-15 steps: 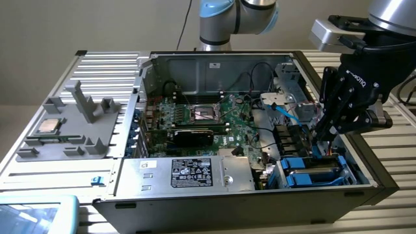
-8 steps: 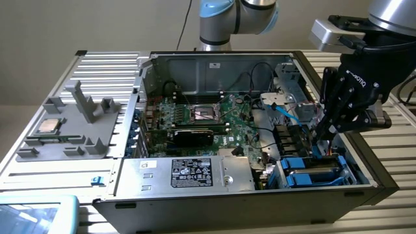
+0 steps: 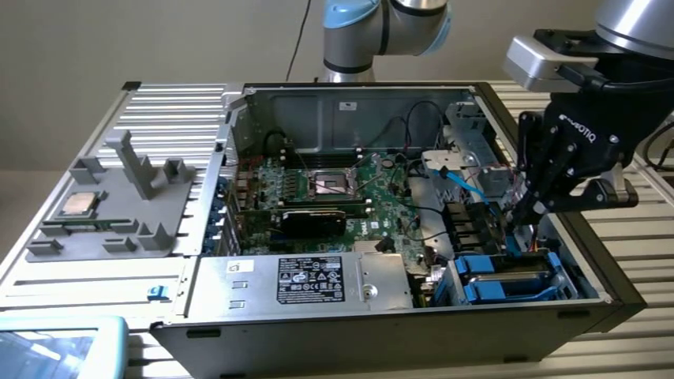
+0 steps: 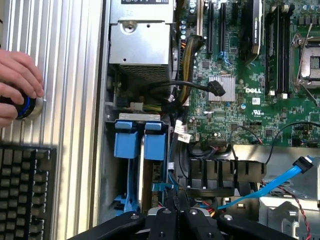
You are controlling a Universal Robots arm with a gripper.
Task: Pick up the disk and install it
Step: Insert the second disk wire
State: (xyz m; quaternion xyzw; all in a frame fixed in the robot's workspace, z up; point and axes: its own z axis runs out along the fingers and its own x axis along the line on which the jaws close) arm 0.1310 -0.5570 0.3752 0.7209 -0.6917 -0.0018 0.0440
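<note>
Two blue plastic carriers (image 4: pixel 140 145) stand side by side in the drive bay at the case's corner, also seen from outside as blue carriers (image 3: pixel 506 276). The disk sits edge-on in them and I cannot make out its metal body or label. My gripper (image 3: pixel 523 212) hangs over that bay at the exterior view's right. In the wrist view my gripper (image 4: pixel 176 202) is shut, its black fingertips pressed together just beside the end of one carrier, with nothing between them.
The open computer case (image 3: pixel 348 95) holds a green motherboard (image 4: pixel 240 75), a silver box with a black label (image 3: pixel 305 280), black cables and a blue cable (image 4: pixel 272 182) near my fingers. A grey holder with a small chip (image 3: pixel 79 204) lies outside. A hand (image 4: pixel 17 82) rests by a keyboard (image 4: pixel 25 190).
</note>
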